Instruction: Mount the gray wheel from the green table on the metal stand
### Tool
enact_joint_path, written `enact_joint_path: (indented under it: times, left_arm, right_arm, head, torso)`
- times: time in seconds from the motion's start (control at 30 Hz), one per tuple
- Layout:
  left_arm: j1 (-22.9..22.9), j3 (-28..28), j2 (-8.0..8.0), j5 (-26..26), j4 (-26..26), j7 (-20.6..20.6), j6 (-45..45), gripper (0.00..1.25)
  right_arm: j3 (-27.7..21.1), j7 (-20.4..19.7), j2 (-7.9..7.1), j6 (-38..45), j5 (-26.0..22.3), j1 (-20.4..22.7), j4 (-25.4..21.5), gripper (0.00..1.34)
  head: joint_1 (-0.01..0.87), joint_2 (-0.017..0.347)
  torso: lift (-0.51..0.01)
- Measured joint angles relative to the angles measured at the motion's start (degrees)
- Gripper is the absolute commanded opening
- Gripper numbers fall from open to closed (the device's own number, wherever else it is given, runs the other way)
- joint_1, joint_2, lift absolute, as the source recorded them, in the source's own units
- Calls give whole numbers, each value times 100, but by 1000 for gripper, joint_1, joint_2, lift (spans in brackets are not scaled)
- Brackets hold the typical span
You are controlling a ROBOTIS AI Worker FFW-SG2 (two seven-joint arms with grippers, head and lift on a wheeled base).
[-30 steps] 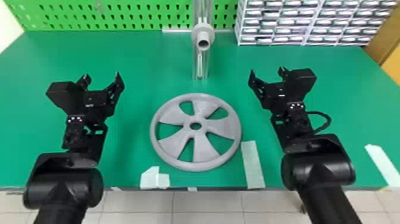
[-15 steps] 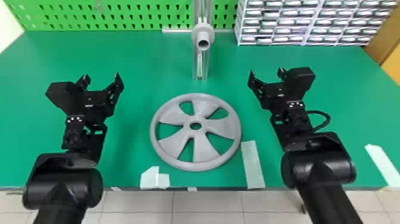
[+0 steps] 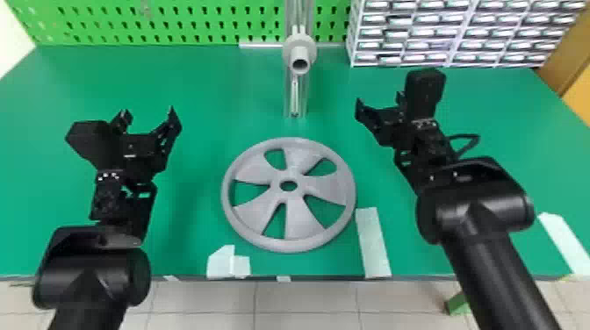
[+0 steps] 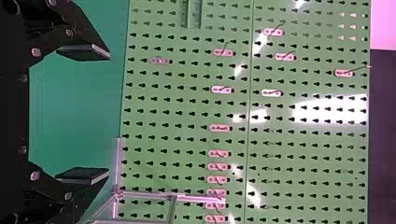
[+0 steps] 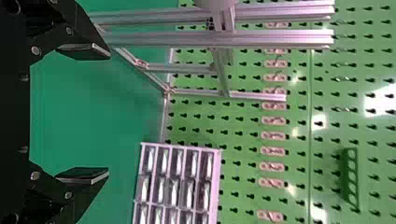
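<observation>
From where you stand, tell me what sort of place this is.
Probably a workshop or robotics lab: a green perforated pegboard, a white rack of small drawers and a green table.

The green table (image 3: pixel 197 83) carries the gray wheel (image 3: pixel 303 219), which is lying flat near the front edge. Behind it the metal stand (image 3: pixel 303 94) is standing upright. At the back right there stands a white drawer cabinet (image 3: pixel 450 33). One pale tape strip (image 3: pixel 373 241) lies just beside the wheel, another (image 3: pixel 564 241) farther right, and some tape pieces (image 3: pixel 226 263) front left.
</observation>
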Motion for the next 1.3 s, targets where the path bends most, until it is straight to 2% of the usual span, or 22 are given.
enact_joint_path:
  times: [0.37,0.63,1.1,1.3]
  left_arm:
    - [3,-1,0,-10,-2,1,0,871]
    - [-1,-8,0,-27,-2,3,14,871]
    - [1,-29,0,-54,-12,-2,50,871]
    - [1,-40,0,-79,-18,-4,72,871]
  right_arm:
    - [303,515,-137,1534,98,-709,-82,950]
    - [471,993,-198,2307,252,-1228,117,950]
    - [725,1847,-169,3493,659,-2241,932,939]
    - [939,1979,-162,3805,760,-2589,1315,939]
  head:
    - [867,52]
    - [867,52]
    - [867,52]
    - [867,52]
  torso:
    - [-100]
    - [-100]
    - [-100]
    - [-100]
